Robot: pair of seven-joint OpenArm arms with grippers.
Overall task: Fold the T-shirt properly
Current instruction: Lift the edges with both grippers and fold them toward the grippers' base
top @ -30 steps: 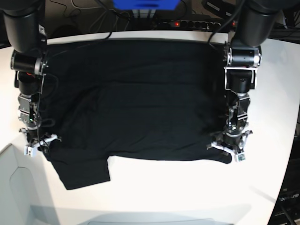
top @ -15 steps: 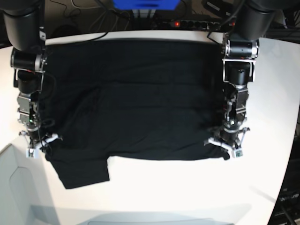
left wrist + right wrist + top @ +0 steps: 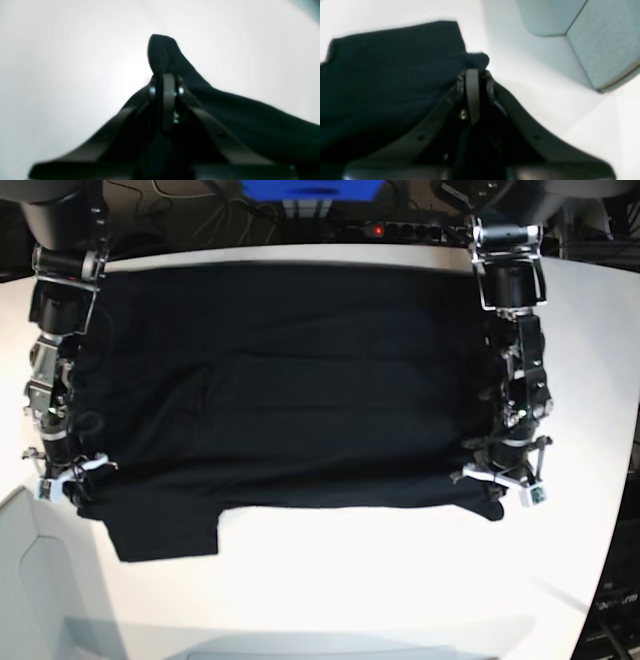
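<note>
Nearest the base camera: bare white counter (image 3: 380, 580), then one short sleeve jutting out at the lower left of the T-shirt (image 3: 270, 380). Just beyond, along the shirt's near edge, both claws raised at the corners. Left claw (image 3: 505, 485), on the right of the base view, clenched on a black corner peak of the T-shirt (image 3: 162, 52), pinched cloth poking out past the tips above blurred white counter (image 3: 62, 62). Right claw (image 3: 62, 480), on the left of that view, likewise clamped on a fold of the T-shirt (image 3: 395, 70). Farther back, black cloth spread flat and wide across the counter up to its far edge.
</note>
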